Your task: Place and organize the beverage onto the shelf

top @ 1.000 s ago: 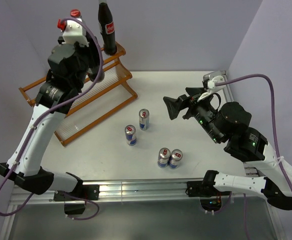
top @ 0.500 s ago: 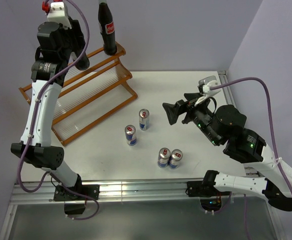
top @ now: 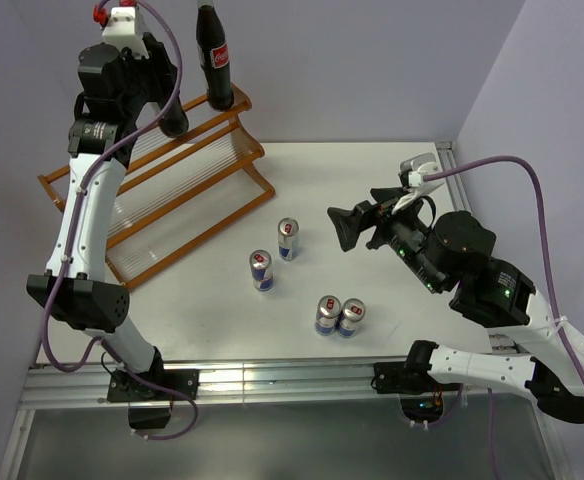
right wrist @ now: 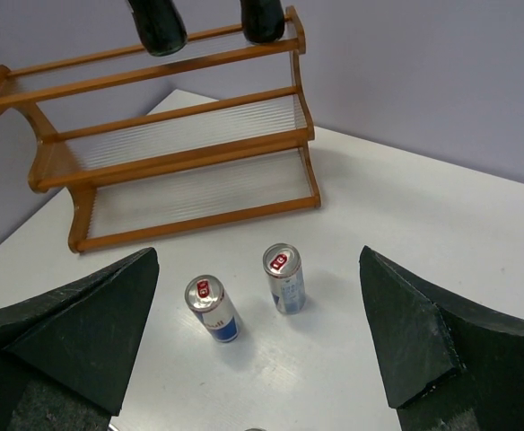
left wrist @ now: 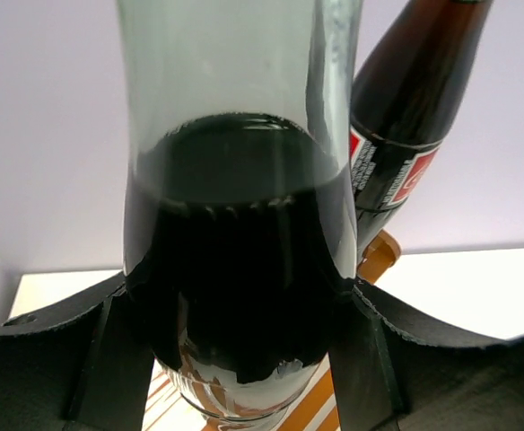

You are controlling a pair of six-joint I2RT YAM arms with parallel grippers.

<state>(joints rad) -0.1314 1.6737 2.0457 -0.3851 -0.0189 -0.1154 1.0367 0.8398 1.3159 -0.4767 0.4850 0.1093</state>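
1. The table (top: 372, 180) is a white, smooth, matt slab. Nothing resting on it has shifted over the last second.
2. The shelf (top: 202, 236) stays at the table's far left corner, set at an angle. It has three stepped tiers of orange-brown wooden rails with rounded ends, and clear ribbed panels between them.
3. A second ago the left arm held its gripper slightly higher and nearer the front. It has since reached farther back and sunk a little, and in the last half second the left gripper (left wrist: 240, 337) edged a little toward the second bottle. Its matt black jaws are clamped on either side of the held bottle.
4. The right gripper (top: 350, 225) has barely changed. It hovers over the table's right half, its black wedge-shaped jaws spread wide with nothing between them.
5. The held bottle (left wrist: 235, 233) is curved clear glass, part-filled with dark cola, with a rounded base. It now hangs over the top tier, close beside its twin. I cannot tell whether its base touches the rail.
6. The standing bottle (top: 214, 60) is unmoved, upright at the right end of the top tier. It is dark glass with a red label in white script.
7. The four cans (top: 288, 238) are unmoved, upright on the table in front of the shelf. They are small blue-and-silver cylinders with silver lids and red tabs. Two stand singly near the shelf and two stand as a touching pair closer to the arms.
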